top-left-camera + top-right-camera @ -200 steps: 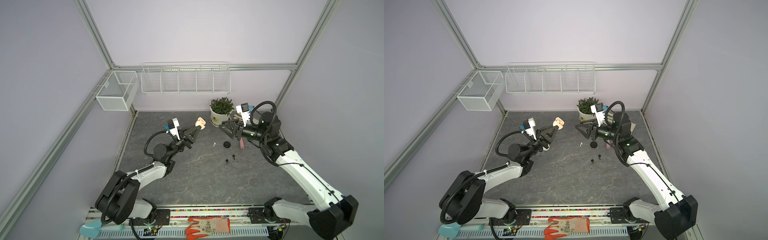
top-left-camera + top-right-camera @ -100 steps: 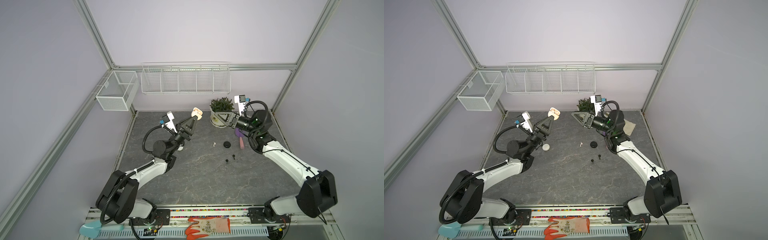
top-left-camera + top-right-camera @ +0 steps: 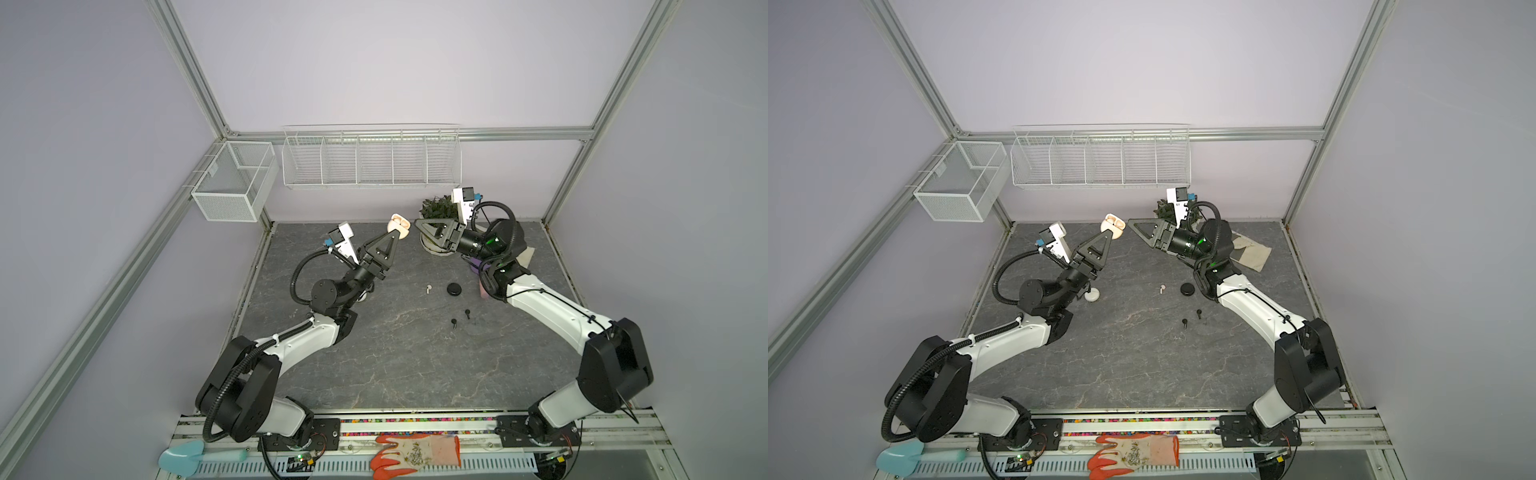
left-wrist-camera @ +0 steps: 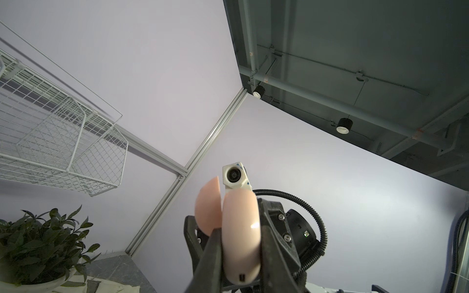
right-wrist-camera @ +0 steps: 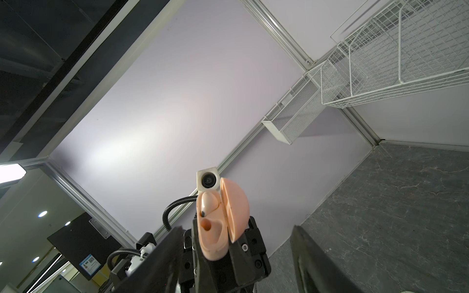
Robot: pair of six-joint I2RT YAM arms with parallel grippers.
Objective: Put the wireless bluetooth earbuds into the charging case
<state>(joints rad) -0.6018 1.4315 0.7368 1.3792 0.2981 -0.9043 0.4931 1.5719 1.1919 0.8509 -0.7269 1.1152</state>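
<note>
Front rail: an orange glove (image 3: 415,455) and a teal scoop (image 3: 183,457) lie on it.
Tabletop (image 3: 395,374): grey, marbled; black earbuds (image 3: 454,322) lie loose, and beyond them a white earbud (image 3: 428,288) lies near a black case (image 3: 454,289).
My left gripper (image 3: 394,237): clamped on the open pink case (image 3: 399,223), raised off the slab; one seated earbud (image 5: 209,203) inside.
My right gripper (image 3: 420,226): fingers spread wide, empty, just beside that case.
Back wall: potted plant (image 3: 436,208), wire baskets (image 3: 370,162), lilac panels.
</note>
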